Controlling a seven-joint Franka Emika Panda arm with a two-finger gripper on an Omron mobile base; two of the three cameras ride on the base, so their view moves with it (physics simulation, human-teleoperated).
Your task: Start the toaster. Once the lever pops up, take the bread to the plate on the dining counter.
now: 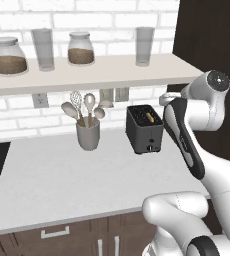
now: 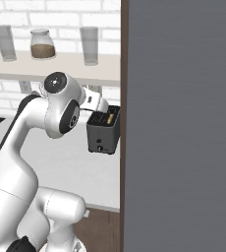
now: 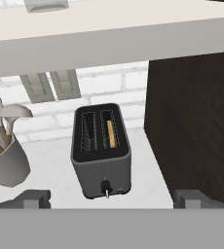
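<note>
Toaster [image 3: 102, 153] straight ahead of me — dark, boxy, standing upright on the white worktop [image 1: 62, 180] against the white brick wall, under the long shelf [image 1: 87, 75]. From my hand camera I look down on its two top slots: the bread [image 3: 111, 133] sits in the right-hand one, only its tan edge showing, sunk down inside. The small knob and lever on the toaster's narrow front face point toward me.

My fingertips [image 3: 36, 198] rise at the bottom of that view, spread wide apart with nothing between them — jaws released, above and in front of the toaster, not touching it.

Left of the toaster, well apart from it, stands a grey utensil cup [image 1: 88, 134] holding spoons and a whisk. Just to the toaster's right rises a dark cabinet side [image 3: 192, 126]. On the shelf above stand two jars [image 1: 81, 49] with brown contents and two clear glasses [image 1: 144, 46]. Wall outlets [image 3: 50, 86] sit on the brick behind the toaster.
</note>
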